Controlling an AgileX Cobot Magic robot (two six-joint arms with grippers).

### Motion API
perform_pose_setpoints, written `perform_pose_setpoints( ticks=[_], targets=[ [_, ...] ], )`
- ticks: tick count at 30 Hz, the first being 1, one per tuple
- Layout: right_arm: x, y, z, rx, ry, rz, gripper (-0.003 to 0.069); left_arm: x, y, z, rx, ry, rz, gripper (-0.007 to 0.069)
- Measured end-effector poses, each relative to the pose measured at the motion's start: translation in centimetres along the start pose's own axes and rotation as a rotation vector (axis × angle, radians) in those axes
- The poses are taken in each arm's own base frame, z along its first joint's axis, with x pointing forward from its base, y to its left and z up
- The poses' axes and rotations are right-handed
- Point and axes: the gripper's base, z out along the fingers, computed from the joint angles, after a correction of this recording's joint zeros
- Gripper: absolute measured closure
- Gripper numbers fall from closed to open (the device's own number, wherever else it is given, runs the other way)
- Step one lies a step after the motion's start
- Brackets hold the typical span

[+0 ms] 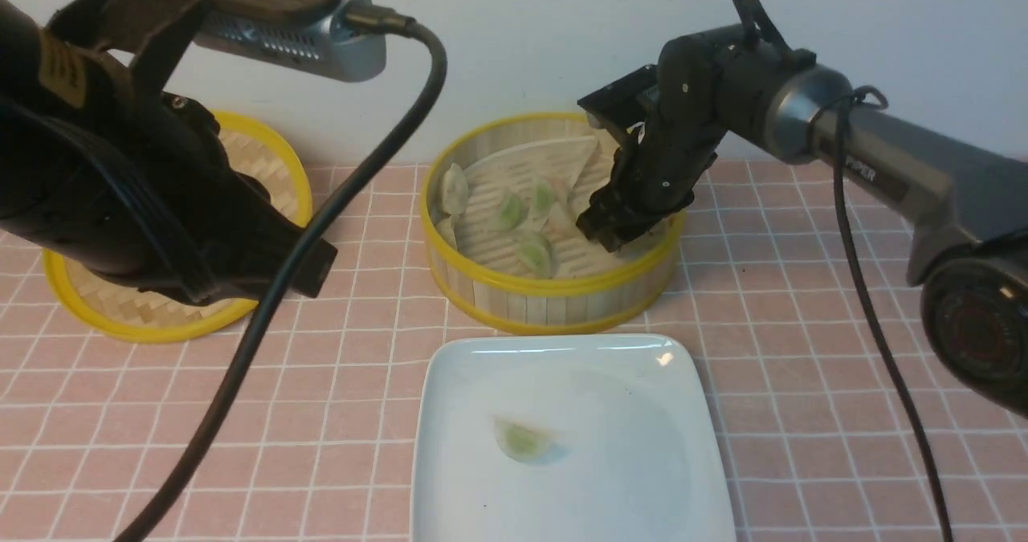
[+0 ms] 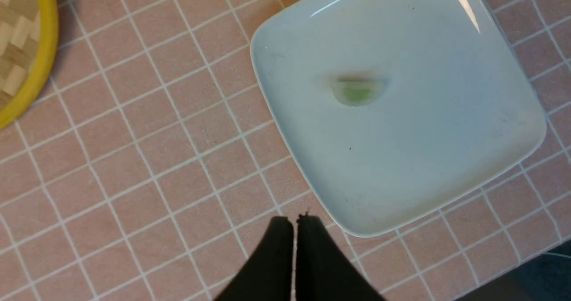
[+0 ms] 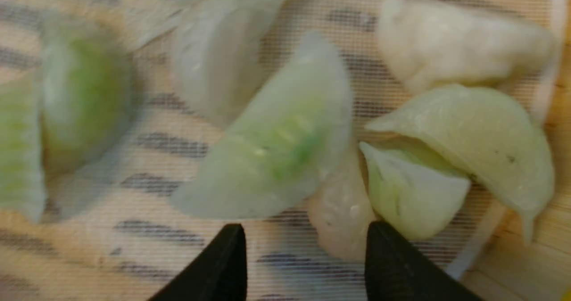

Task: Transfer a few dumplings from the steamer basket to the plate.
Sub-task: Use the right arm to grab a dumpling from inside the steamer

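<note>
Nearest thing is the plate, set right in front of the steamer basket, I'd guess so each carry is short. One green dumpling already lies on it, a bit left of centre. The left gripper hangs over the tiles left of the plate, jaws pressed together and empty, probably parked out of the way. Farther back, the right gripper is down in the basket's right side. Its jaws are parted with nothing caught, and it looks lined up on a pale pinkish dumpling. The lid sits far left.
</note>
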Motion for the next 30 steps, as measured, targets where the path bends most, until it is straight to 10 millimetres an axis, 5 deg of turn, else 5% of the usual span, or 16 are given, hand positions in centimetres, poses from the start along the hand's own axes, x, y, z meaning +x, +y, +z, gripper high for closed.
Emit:
perform_pose_setpoints(
  ticks=[16, 23, 30],
  targets=[
    [-0.6, -0.9, 1.1, 0.092, -0.047, 0.003, 0.0341, 0.1, 0.1, -0.2, -0.007, -0.005, 0.002, 0.0631],
    [-0.4, -0.9, 1.9, 0.096, -0.041, 0.01, 0.0474, 0.1, 0.1, -0.2, -0.007, -0.005, 0.002, 0.0631],
    [-0.5, -0.9, 0.9, 0.087, -0.004, 0.019, 0.0484, 0.1, 0.1, -0.2, -0.007, -0.005, 0.001, 0.0631]
  ],
)
